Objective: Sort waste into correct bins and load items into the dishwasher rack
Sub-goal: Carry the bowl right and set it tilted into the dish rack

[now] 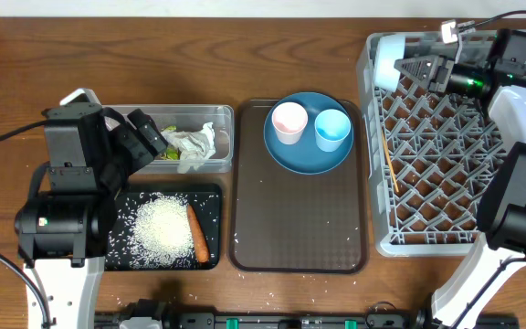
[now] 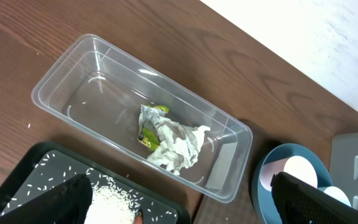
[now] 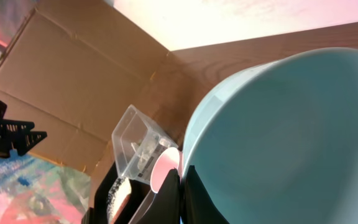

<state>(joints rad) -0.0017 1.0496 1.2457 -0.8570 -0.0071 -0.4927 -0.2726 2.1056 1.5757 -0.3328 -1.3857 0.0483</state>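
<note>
Waste sorted: wrapper (image 1: 190, 146) in clear tub (image 1: 223, 113), rice (image 1: 161, 228) and carrot (image 1: 197, 234) in black tray (image 1: 214, 196); chopsticks (image 1: 389, 157) already in rack (image 1: 446, 137). Right gripper (image 1: 407, 68) is clamped on the bowl (image 1: 387, 58) rim, holding it over the rack's corner; left gripper (image 1: 152, 137) is spread wide, empty, above the tub. Still to load: plate (image 1: 309, 157), pink cup (image 1: 289, 122), light-blue cup (image 1: 332, 129).

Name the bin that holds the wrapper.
The clear tub: the wrapper lies in it. The black tray holds rice and a carrot.
</note>
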